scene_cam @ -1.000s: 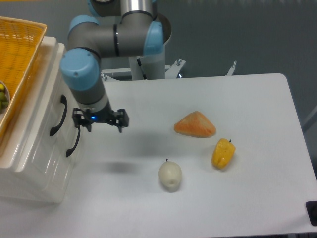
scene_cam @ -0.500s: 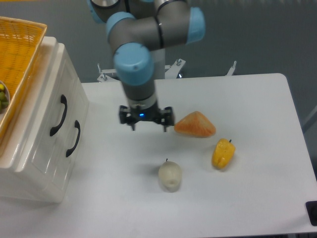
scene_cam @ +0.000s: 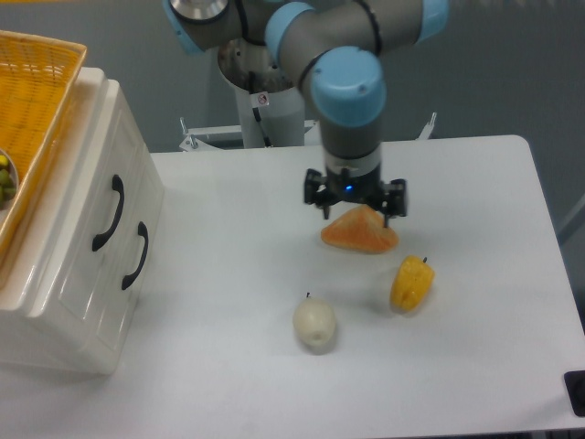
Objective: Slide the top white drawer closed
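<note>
1. at the left edge of the surface (scene_cam: 256, 384) sits the small white cabinet (scene_cam: 69, 302), and the top white drawer (scene_cam: 91, 197) with its black curved handle (scene_cam: 107, 213) looks flush with the cabinet face; the lower drawer front (scene_cam: 119, 274) with its own black handle (scene_cam: 136, 256) lines up with it, so judge the closing as done or very nearly done.
2. your gripper (scene_cam: 356, 208) hangs well apart from the cabinet, over the middle of the surface, right above the orange wedge-shaped object (scene_cam: 360, 230). its fingers (scene_cam: 315, 203) stand spread wide and hold nothing.
3. if you want to be sure of the seat, check along the drawer's front edge for any gap before calling it finished; from this fixed view no gap shows, but the angle is steep and a small one could hide.
4. should a last nudge be needed, come at the drawer front with the fingers level with the upper handle, not the lower one, and push straight along the slide direction, into the cabinet, with no sideways load.
5. press on the flat white face beside the handle rather than on the handle's curve, where a fingertip could slip off.
6. mind the orange wicker basket (scene_cam: 32, 110) resting on top of the cabinet: keep the wrist below its rim so you do not shift it.
7. on the way, travel high enough to clear the orange object, the yellow pepper (scene_cam: 411, 283) and the pale white pear-shaped fruit (scene_cam: 313, 324) lying near the gripper.
</note>
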You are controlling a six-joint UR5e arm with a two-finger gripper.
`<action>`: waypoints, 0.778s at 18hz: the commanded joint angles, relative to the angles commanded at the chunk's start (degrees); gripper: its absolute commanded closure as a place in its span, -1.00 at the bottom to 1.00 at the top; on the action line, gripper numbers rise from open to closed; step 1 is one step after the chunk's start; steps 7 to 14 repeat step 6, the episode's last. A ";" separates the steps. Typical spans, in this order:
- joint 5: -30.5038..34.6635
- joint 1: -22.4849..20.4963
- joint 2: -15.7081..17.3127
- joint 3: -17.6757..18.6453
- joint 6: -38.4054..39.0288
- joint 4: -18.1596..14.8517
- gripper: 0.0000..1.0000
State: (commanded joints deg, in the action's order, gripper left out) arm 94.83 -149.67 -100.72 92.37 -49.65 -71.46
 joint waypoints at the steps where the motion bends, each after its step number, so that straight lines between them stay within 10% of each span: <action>1: 0.00 -0.79 0.00 0.00 -0.27 -0.09 -1.00; 14: -0.18 -5.54 0.62 1.14 -6.50 -0.09 -1.00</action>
